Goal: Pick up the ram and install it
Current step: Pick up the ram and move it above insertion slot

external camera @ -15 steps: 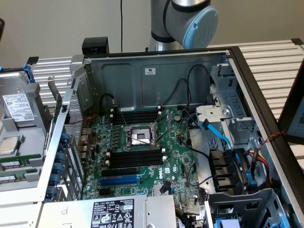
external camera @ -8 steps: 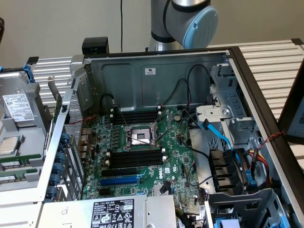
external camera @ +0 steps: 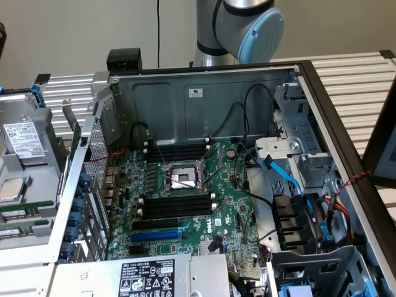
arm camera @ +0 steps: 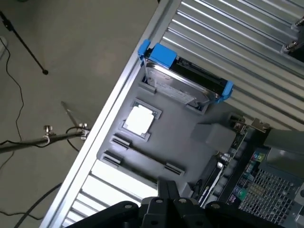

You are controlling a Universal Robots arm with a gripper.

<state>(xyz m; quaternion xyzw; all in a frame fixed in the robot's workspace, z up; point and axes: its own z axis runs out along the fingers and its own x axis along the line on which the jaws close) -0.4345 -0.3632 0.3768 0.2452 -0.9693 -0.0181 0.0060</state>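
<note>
Claw (arm camera: pixel 167 187) looks closed in the wrist view, fingers pinched together, and I see nothing gripped between them. It hangs over a grey tray (arm camera: pixel 190 121). A hard drive (arm camera: pixel 180 83) in blue brackets sits at the tray's far end, with a pale square chip (arm camera: pixel 140 118) beside it and two long grooves nearer the claw. I can't tell from this angle what's in the grooves.

In the exterior view the arm (external camera: pixel 244 25) is up behind the back wall of the open PC case (external camera: pixel 204 105). The ram (external camera: pixel 25 211) is in that tray at the exterior view's left, outside the case. It's a green stick with a white label, and a second stick (external camera: pixel 15 232) lies just beside it. On the motherboard (external camera: pixel 229 204), black memory slots (external camera: pixel 176 204) flank the CPU socket (external camera: pixel 182 178), with the blue slot (external camera: pixel 154 235) near them.
</note>
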